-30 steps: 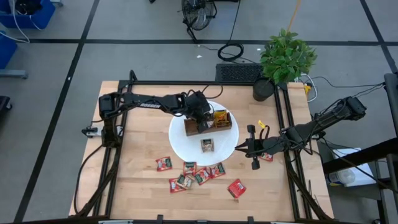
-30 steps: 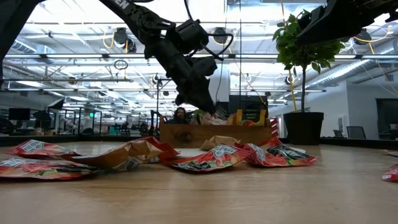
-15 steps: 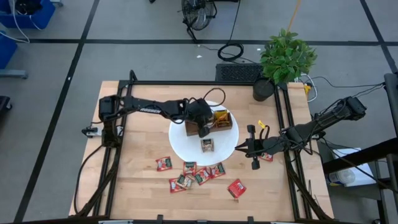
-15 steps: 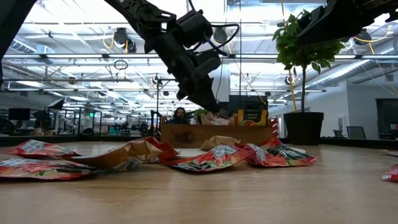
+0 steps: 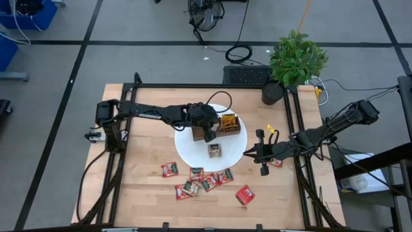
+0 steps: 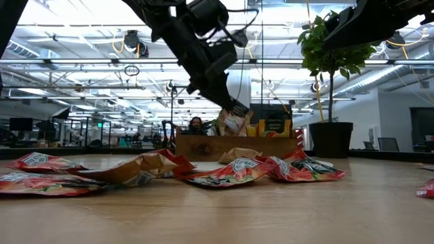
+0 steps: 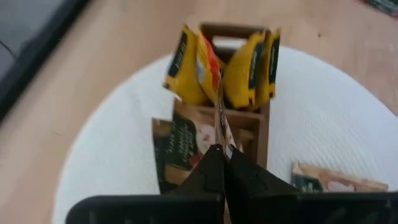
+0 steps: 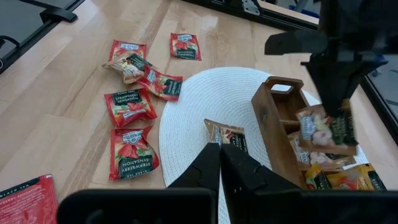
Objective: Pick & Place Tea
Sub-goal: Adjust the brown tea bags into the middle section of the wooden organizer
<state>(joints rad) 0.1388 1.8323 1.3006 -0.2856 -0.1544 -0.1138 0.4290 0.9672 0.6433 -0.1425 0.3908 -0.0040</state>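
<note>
Left hand (image 5: 210,135) sits over the wooden tray (image 5: 216,128) on the round white mat (image 5: 193,151), fingers clamped on one tan tea sachet (image 6: 232,123). In the low view the sachet hangs clear above the tray's rim; in the right wrist view it dangles from the fingers just over the tray's middle section. The left wrist view shows it edge-on, pinched at its lower edge. Yellow sachets (image 7: 249,70) stand upright in the tray's end section.

One tan sachet (image 5: 214,150) lies flat on the mat, just beside the tray and apart from it. A cluster of red sachets (image 5: 196,180) lies on the bench (image 5: 145,148) near the mat's front edge, with one more red sachet (image 5: 244,194) off by itself.

Right hand (image 5: 248,153) waits at the mat's right edge, fingers together, holding nothing. A potted plant (image 5: 293,63) stands at the bench's far right corner.
</note>
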